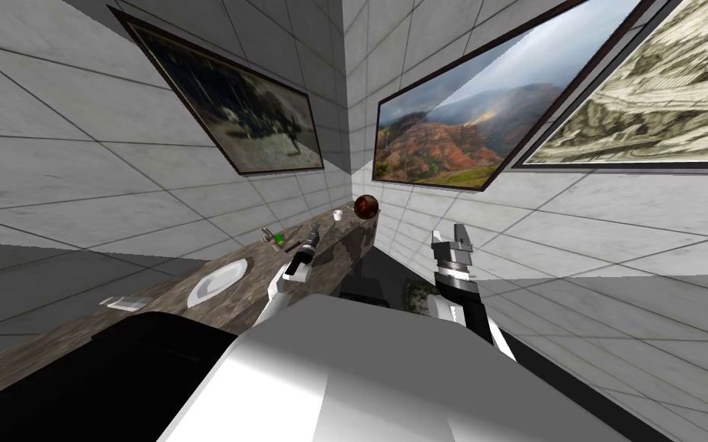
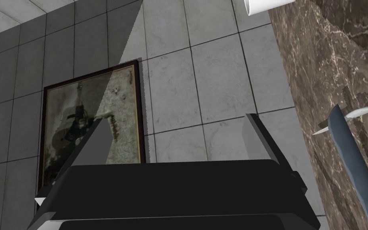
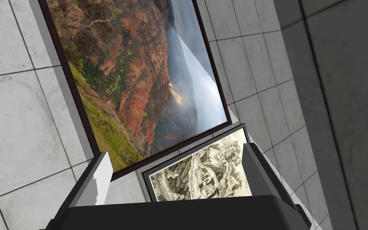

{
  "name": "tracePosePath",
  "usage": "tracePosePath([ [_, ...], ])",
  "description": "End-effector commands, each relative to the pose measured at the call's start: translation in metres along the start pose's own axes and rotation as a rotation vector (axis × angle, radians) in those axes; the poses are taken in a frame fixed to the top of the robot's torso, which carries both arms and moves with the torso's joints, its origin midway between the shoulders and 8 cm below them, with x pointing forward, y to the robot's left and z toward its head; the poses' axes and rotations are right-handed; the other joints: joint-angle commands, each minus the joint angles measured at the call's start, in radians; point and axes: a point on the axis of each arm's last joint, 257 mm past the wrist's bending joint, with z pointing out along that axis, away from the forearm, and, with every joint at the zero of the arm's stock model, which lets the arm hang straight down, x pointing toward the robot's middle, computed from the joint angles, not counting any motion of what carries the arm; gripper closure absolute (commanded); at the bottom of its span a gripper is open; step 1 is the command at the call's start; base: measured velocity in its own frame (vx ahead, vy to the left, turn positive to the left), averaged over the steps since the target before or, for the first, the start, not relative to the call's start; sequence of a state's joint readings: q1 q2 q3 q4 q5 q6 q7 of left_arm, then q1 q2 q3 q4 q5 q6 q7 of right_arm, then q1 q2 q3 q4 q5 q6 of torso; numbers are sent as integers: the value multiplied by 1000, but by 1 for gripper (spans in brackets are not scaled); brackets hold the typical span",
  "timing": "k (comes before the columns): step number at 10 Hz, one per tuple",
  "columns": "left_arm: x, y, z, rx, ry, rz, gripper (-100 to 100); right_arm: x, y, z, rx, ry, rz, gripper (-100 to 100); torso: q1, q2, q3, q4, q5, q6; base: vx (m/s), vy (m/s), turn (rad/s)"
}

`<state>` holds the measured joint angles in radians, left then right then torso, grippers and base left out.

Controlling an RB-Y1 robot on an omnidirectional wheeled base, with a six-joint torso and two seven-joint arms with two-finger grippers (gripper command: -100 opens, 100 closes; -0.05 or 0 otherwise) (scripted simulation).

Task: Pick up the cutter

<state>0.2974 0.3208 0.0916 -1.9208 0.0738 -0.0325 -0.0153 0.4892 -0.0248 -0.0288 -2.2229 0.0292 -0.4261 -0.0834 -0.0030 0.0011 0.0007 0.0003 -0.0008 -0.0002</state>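
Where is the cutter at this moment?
The blue-grey cutter lies on the brown marble counter on the robot's left. In the left wrist view it is just beside the open left gripper, outside its fingers and untouched.

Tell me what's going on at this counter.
The robot is after the cutter, a blue-grey tool lying flat on the brown marble counter. Its left gripper hovers over the counter with its fingers open and nothing between them. The cutter lies off to one side of that gripper and is not yet grasped. The right gripper is held up away from the counter, also open and empty.
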Motion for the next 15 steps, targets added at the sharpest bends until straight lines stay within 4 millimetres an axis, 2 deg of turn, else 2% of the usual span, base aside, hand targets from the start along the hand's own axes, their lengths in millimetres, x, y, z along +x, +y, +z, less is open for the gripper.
tracePosePath([
  [1,-14,19,11,-57,-6,15,-100,0,0,0,0,0,0,0,0,0,0,0,0,0,-18,-57,-54],
  [3,-14,31,10,-100,-6,14,-100,0,0,0,0,0,0,0,0,0,0,0,0,0,-10,-33,-17],
  [4,-31,47,18,-150,-18,25,-100,0,0,0,0,0,0,0,2,0,0,0,0,0,-9,-36,-65],
  [5,-31,54,17,-175,-18,24,-100,0,0,0,0,0,0,0,1,-1,0,0,0,0,-12,-38,-35],
  [6,-49,62,26,-207,-33,33,-100,0,0,0,0,0,0,0,1,0,0,0,0,0,-9,-56,-51],
  [7,-50,76,22,-253,-36,32,-100,0,0,0,0,0,0,0,0,-1,0,0,0,0,-3,-51,-33],
  [8,-69,80,32,-277,-54,38,-100,0,0,0,0,0,0,0,0,-1,0,0,0,0,-6,-56,-60],
  [9,-71,94,27,-319,-58,37,-100,0,0,0,0,0,0,0,0,-1,0,0,0,0,-2,-39,-36],
  [10,-71,97,26,-330,-58,36,-100,0,0,0,0,0,0,0,1,-1,0,0,0,0,-1,-13,6],
  [11,-92,106,33,-371,-82,38,-100,0,0,0,0,0,0,0,2,-1,0,0,1,0,-8,-31,-45],
  [12,-93,117,29,-407,-86,37,-100,0,0,0,0,0,0,0,2,-1,0,0,0,0,-2,-32,-42],
  [13,-113,115,38,-421,-109,37,-100,0,0,0,0,0,0,0,2,-1,0,0,0,0,-1,-41,-59],
  [14,-116,131,32,-464,-116,34,-100,0,0,0,0,0,0,0,1,-1,-1,0,0,0,1,-34,-31],
  [15,-116,136,30,-486,-117,33,-100,0,0,0,0,0,0,0,1,-1,-1,0,0,0,5,-16,4],
])
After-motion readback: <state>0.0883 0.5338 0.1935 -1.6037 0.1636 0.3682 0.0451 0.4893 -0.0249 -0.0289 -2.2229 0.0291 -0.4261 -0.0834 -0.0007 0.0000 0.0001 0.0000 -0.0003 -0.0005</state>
